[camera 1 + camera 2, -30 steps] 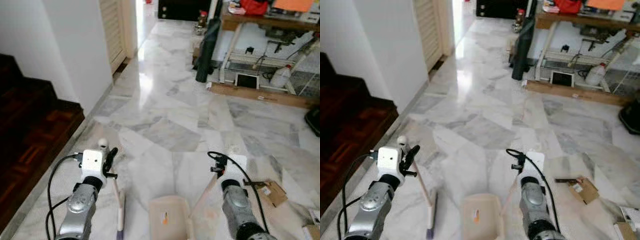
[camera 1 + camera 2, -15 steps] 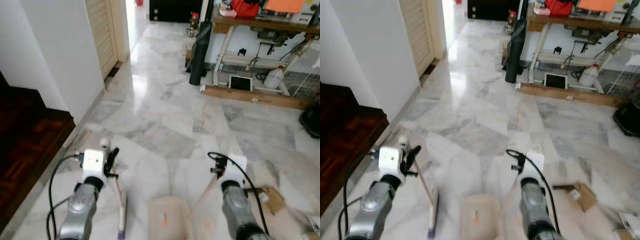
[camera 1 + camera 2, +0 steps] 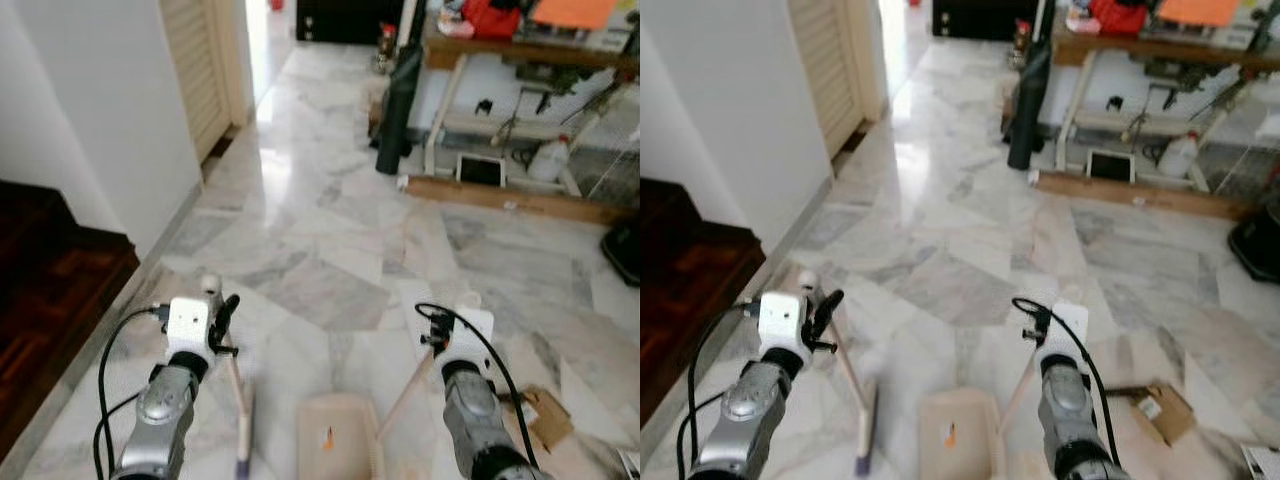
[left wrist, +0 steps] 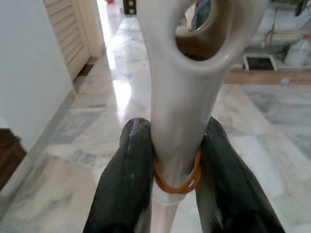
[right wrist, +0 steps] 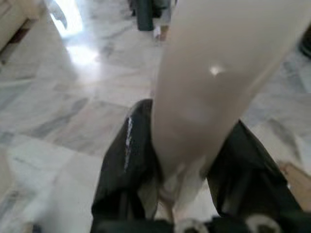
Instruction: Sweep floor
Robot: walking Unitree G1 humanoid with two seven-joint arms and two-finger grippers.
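My left gripper (image 3: 218, 318) is shut on a white broom handle (image 3: 236, 382), which slants down to the broom head (image 3: 243, 440) on the marble floor. In the left wrist view both black fingers (image 4: 127, 179) clamp the handle (image 4: 182, 97) just below its hanging hole, over an orange rubber band (image 4: 177, 183). My right gripper (image 3: 440, 332) is shut on the pale dustpan handle (image 3: 404, 395). The beige dustpan (image 3: 335, 438) rests on the floor between my arms. In the right wrist view the black fingers (image 5: 127, 160) pinch that handle (image 5: 209, 87).
A dark wooden step (image 3: 50, 300) and a white wall (image 3: 100, 110) border the left. Ahead on the right a cluttered wooden table (image 3: 520, 50) stands with a dark bag (image 3: 398, 100), a plank (image 3: 510, 195) and a white jug (image 3: 548, 160). A cardboard scrap (image 3: 545, 415) lies at the right.
The whole picture has shifted, so the camera moved: the step has slid toward the left edge and the table stands closer. Both grippers keep the same hold.
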